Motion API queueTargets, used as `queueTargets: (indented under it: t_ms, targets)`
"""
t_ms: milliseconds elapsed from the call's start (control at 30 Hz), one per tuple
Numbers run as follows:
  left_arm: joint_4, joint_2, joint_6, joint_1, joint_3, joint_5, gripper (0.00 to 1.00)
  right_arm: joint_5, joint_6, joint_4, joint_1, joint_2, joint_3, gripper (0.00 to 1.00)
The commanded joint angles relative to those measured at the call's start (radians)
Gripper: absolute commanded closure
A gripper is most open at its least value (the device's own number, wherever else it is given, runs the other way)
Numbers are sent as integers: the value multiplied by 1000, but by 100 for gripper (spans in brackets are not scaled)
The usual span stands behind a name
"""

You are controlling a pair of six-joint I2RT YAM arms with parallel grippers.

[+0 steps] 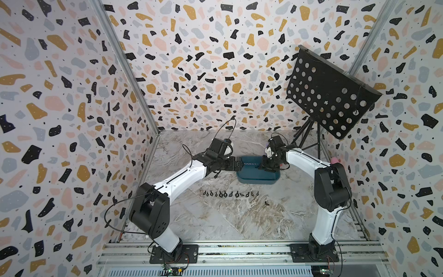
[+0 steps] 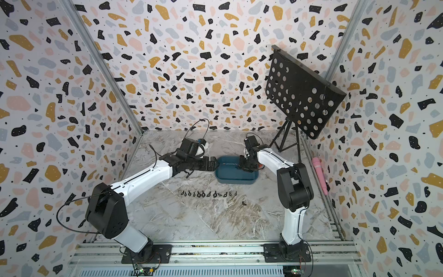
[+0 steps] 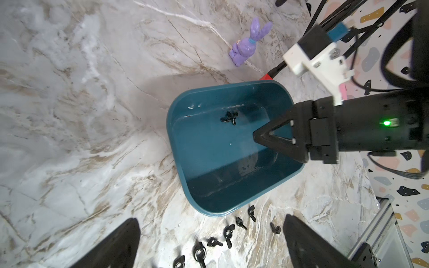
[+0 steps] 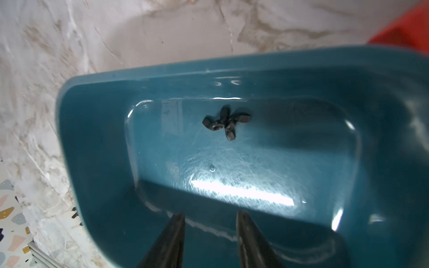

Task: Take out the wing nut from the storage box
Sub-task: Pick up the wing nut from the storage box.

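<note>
A row of loose wing nuts lies on the marble table, at 6 o'clock from the storage box. The left gripper, spread wide and empty, hangs at the box's 9 o'clock rim. The right gripper, parted and empty, dips in from 3 o'clock. The wing nut clump rests on the box floor, untouched.

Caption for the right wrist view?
Right tool, jaws apart and empty, inside the storage box, short of the wing nuts.

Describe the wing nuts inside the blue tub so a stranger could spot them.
Start at the shallow dark teal-blue plastic tub on the grey marble-patterned tabletop. On its floor lies a small clump of black wing nuts. Unlike the row of black wing nuts on the tabletop, these are inside the tub, tangled together.
</note>
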Motion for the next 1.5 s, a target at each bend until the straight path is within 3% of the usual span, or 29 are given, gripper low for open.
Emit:
queueTargets:
  t_ms: [0,200,933,1200,1467]
  targets:
    - [11,-39,21,2,-18,-18,0,10,52,8,8,23,47,59]
    - [4,-47,23,2,-24,-12,0,-3,102,35,8,96,82,64]
    - [-5,-53,34,2,-28,-33,0,43,126,34,8,225,200,64]
    - [-5,-51,34,3,-26,-28,0,90,109,-4,8,249,222,73]
    - [-5,-54,33,4,-29,-32,0,94,103,-6,8,247,204,91]
